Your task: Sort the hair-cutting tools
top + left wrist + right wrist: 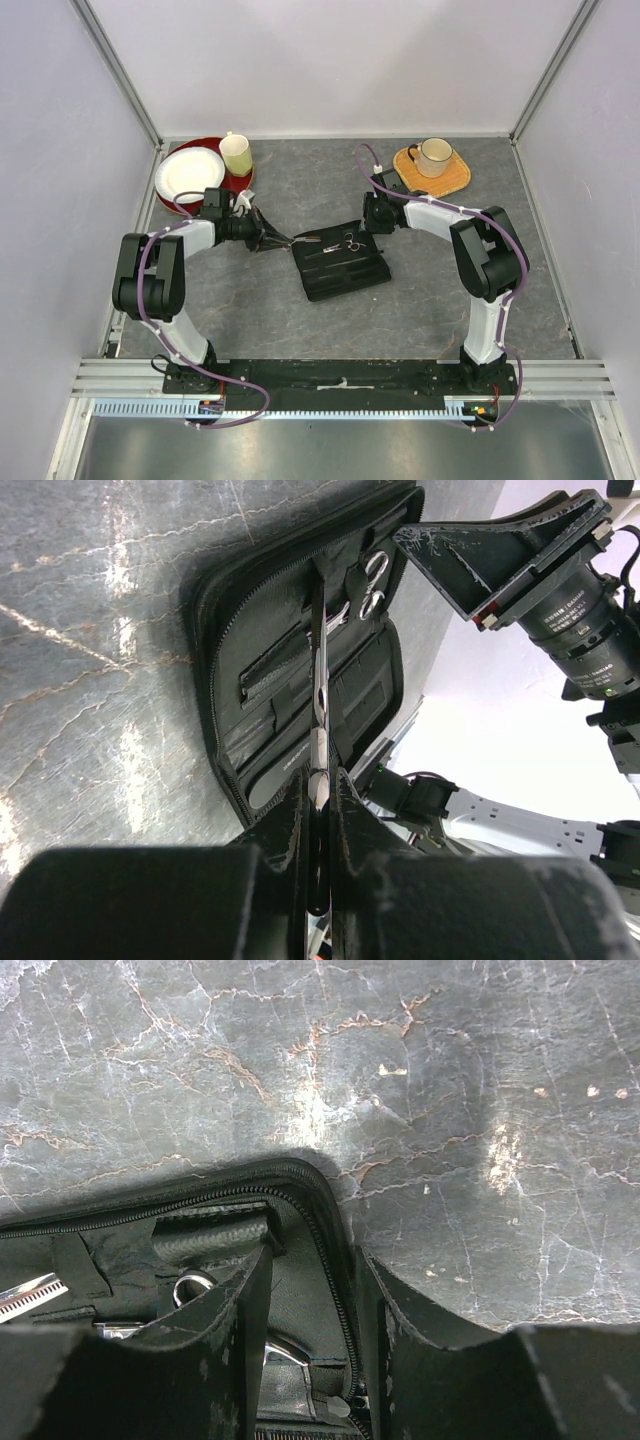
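My left gripper (pixel 318 785) pinches slim silver metal scissors (pixel 318 680) over the black rectangular zip case (pixel 225 680). My right gripper (pixel 313 1260), spread, straddles its rim; I'd pin it and keep the blades level.

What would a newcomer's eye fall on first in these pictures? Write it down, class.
The open black zip case in the middle of the table draws the eye, with both arms at it. The left gripper is shut on slim silver scissors over the case; the right gripper stands open astride its zipped rim. At the far edge sit a white plate and a mug.
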`<state>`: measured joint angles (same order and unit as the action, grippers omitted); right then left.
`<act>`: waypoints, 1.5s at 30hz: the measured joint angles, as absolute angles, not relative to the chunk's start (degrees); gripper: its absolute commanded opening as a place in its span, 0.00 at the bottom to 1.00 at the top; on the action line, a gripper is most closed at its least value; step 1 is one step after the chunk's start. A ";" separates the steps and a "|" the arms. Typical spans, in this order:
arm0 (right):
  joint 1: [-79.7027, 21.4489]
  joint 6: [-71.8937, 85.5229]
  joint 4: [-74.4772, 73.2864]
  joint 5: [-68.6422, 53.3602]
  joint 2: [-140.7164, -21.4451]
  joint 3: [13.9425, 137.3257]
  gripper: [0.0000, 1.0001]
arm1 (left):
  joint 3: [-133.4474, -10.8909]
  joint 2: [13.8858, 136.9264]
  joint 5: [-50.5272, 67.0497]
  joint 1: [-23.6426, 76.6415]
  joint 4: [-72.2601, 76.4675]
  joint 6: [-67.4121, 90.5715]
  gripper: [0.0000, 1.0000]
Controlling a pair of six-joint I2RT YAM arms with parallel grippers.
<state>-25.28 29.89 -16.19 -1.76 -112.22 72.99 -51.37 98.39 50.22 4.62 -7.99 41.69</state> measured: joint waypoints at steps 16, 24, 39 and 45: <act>-25.26 30.22 -15.81 -1.91 -112.22 72.79 0.45 | -51.11 102.74 53.84 5.34 -1.28 45.06 0.02; -24.84 30.22 -15.68 -1.85 -112.22 72.77 0.45 | -50.92 104.14 54.39 5.98 1.91 45.63 0.02; -24.32 30.04 -15.55 -0.86 -112.22 72.53 0.26 | -45.84 107.46 57.89 5.98 17.54 50.74 0.02; -23.64 30.89 -14.70 -0.82 -112.18 71.85 0.11 | -43.20 108.99 59.00 6.15 25.91 56.36 0.02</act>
